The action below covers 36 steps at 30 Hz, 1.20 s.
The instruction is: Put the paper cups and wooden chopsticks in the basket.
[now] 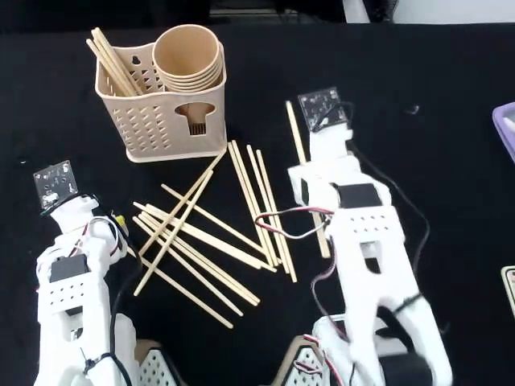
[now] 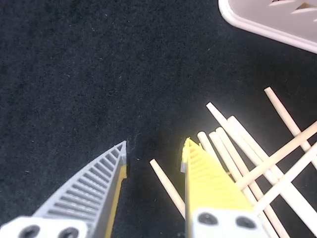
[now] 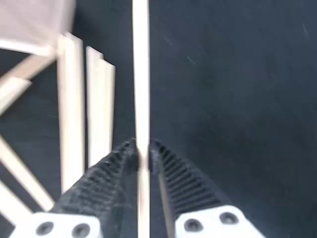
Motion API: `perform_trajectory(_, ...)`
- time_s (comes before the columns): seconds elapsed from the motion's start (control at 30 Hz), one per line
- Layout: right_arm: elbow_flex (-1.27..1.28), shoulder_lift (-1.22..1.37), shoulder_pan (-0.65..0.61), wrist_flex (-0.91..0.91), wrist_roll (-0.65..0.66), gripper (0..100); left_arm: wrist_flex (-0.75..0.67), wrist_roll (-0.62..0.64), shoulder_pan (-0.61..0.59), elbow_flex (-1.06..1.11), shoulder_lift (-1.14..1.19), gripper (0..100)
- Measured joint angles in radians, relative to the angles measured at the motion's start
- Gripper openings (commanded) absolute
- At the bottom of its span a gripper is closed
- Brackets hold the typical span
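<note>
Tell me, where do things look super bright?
High view: pale chopsticks stand out bright on the black table. Left wrist view: chopsticks glare white beside the yellow finger. Right wrist view: the basket corner glows pale beside the gripped chopstick.

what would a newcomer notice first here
Pale chopsticks lie scattered and crossed on the black table between the two arms. Behind them, at the far left, stands a basket holding stacked cups. The right fingers are shut on a lone stick beside the pile.
</note>
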Motion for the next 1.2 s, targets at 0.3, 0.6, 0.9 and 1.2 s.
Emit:
perform_trajectory(0.3, -0.374, -0.158, -0.261, 0.189, 0.003, 1.1, 0.0, 0.0, 0.0, 0.0, 0.0, 19)
perform_trajectory(0.6, -0.45, -0.064, -0.534, -0.293, 0.0, 1.1, 0.0, 0.0, 0.0, 0.0, 0.0, 19)
perform_trajectory(0.9, -0.45, 0.264, -0.557, -0.876, 0.0, 1.1, 0.0, 0.0, 0.0, 0.0, 0.0, 19)
perform_trajectory(1.2, -0.681, 0.651, -0.563, -1.135, 0.0, 1.1, 0.0, 0.0, 0.0, 0.0, 0.0, 19)
